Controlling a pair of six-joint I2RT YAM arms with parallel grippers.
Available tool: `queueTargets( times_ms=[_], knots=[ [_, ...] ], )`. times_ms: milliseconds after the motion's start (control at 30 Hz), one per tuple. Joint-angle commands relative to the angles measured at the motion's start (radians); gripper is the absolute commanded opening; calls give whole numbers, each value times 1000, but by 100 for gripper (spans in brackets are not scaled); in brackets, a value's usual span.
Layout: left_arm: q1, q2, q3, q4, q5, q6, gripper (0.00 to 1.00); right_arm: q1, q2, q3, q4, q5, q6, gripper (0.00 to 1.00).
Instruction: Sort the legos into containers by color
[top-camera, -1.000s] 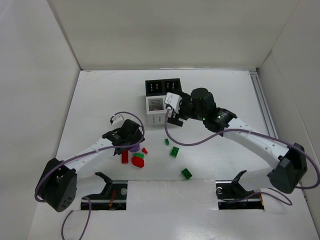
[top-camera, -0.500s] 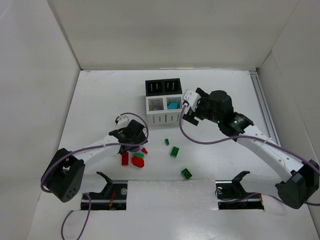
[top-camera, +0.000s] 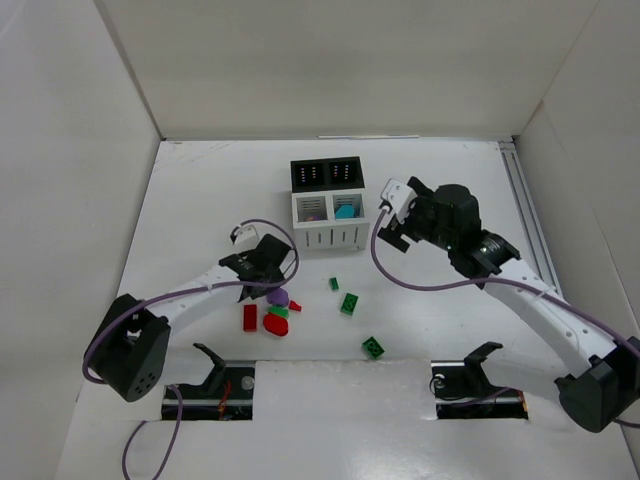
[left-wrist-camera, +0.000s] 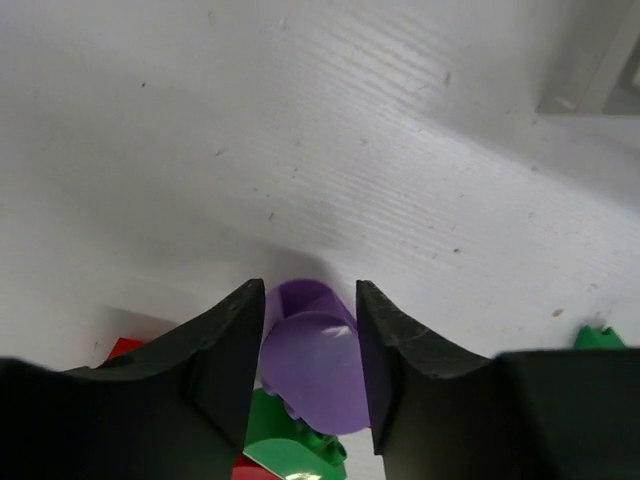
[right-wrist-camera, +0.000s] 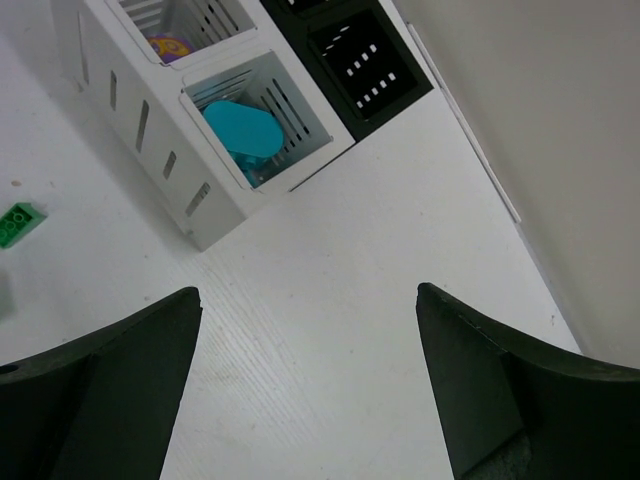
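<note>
Left end effector (left-wrist-camera: 310, 296) is closing around the purple rounded lego (left-wrist-camera: 312, 362); the purple-holding white compartment (top-camera: 313, 238) is lying at one o'clock, well apart.

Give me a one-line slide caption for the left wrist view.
Left gripper closes in on a purple lego on the white table; a green lego and a red lego lie beside it.
</note>
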Motion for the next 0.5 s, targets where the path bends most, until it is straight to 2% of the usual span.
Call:
queueTargets(
  times_ms=[0, 67, 133, 233, 267, 300, 467],
  knots=[
    [-5, -15, 67, -22, -41, 16, 37, -15, -45, -10, 9, 4, 17, 93],
    [-5, -27, 92, -32, -41, 27, 32, -25, -55, -19, 9, 4, 17, 93],
    [-5, -49, 109, -32, -41, 42, 34, -34, -68, -33, 9, 4, 26, 93],
    [-5, -72, 119, -19, -6, 90, 42, -54, -77, -42, -10, 4, 26, 93],
    [-5, -72, 119, -19, 10, 90, 48, -54, -87, -42, -10, 4, 26, 94],
    [-5, -72, 119, -41, 23, 69, 59, -63, -88, -51, -23, 4, 26, 94],
    [-5, -104, 61, -116, 70, -84, 71, -63, -88, -64, -33, 4, 36, 94]
  ],
)
